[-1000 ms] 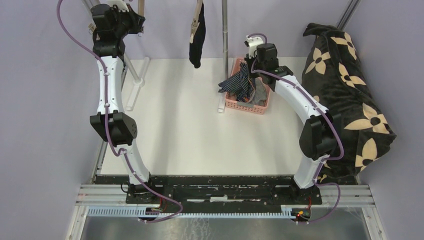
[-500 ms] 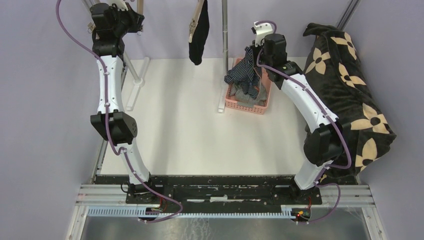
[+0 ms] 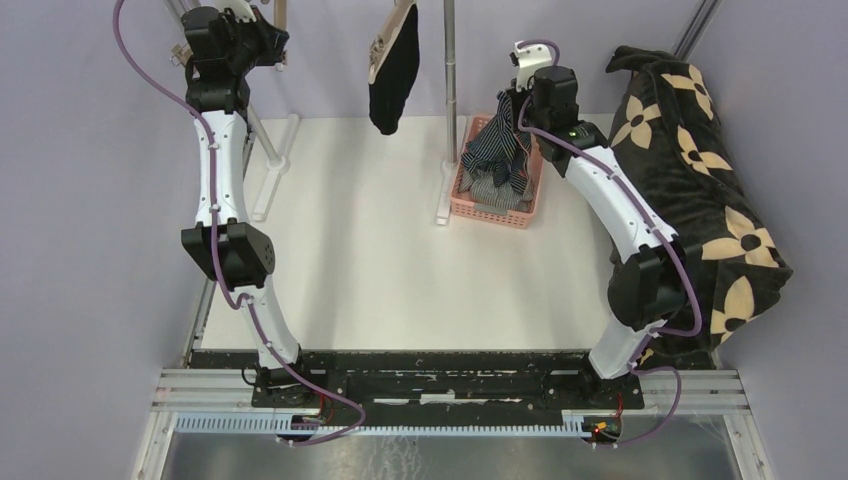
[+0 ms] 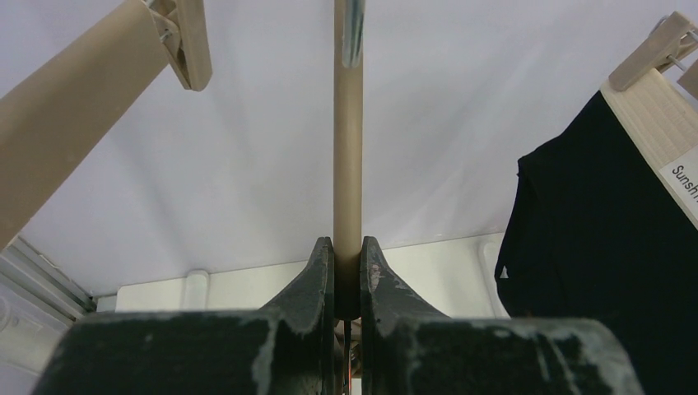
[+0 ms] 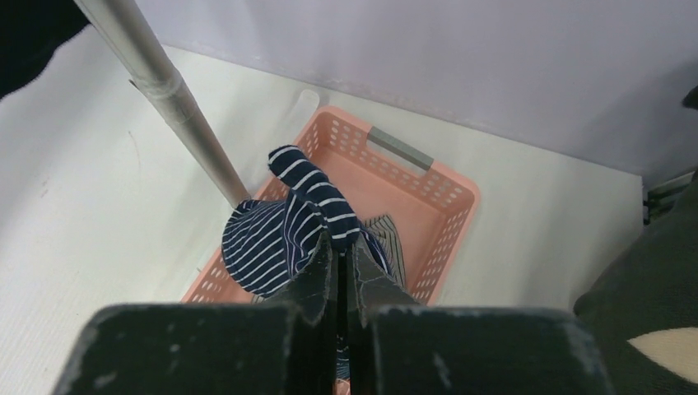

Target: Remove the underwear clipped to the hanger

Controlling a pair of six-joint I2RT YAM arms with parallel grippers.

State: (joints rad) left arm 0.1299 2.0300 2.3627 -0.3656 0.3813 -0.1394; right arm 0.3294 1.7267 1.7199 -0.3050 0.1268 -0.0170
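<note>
Navy striped briefs [image 5: 272, 234] are hanging from the right gripper [image 5: 339, 255], whose jaws are pinching tight on the cloth. The bundle is dangling over the pink basket [image 3: 497, 212], and its lower folds are draping into it. Grey-white briefs [image 3: 492, 187] are lying inside the basket, partly under the navy pair.

Black briefs [image 3: 392, 80] are hanging off a clip [image 4: 663, 58] on a tan hanger [image 3: 384, 45] arm, well left of the basket and above the bench [image 3: 380, 260].

The left gripper [image 4: 346, 263] is clamping narrow on the hanger's vertical tan rod [image 4: 347, 148], up at the far left.

In the way: a metal pole [image 3: 450, 70] is standing just beside the basket's left wall, between the black pair and the right gripper. In the wrist view it is running close past the navy cloth; I can't tell if they're touching. A flower-print blanket [image 3: 690, 170] is piling up right of the basket, next to the right arm.

Hard to see:
- The gripper body is covering the basket's near end in the right wrist view.
- The black pair is running off the right and bottom edges of the left wrist view.
- The hanger label is getting cut off after "Sunsh".
- The hanger top is out of frame in the top view.
</note>
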